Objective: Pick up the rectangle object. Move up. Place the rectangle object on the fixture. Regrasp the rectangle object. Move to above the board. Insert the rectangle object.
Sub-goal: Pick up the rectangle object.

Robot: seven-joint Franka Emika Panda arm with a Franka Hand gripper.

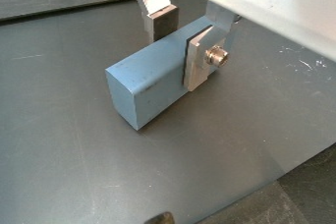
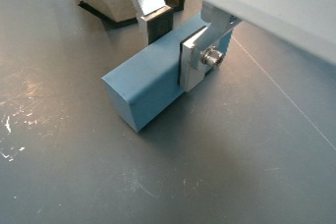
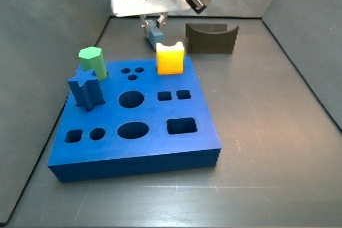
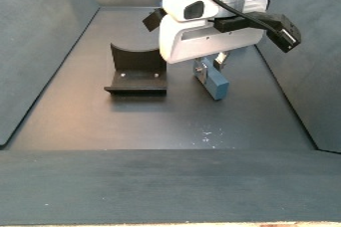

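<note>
Gripper (image 1: 182, 33) down at the floor, fingers straddling one end of the rectangle object (image 1: 157, 82) lying flat, seemingly closed on it, long axis stretching away from the pads, fixture (image 4: 134, 72) just beside.

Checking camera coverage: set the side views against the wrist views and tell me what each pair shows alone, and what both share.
Only the side views show the board with the yellow block, and the whole fixture. Only the wrist views show the fingers up close, straddling the rectangle object lying on the floor. Both pairs show the gripper low over the rectangle object.
</note>
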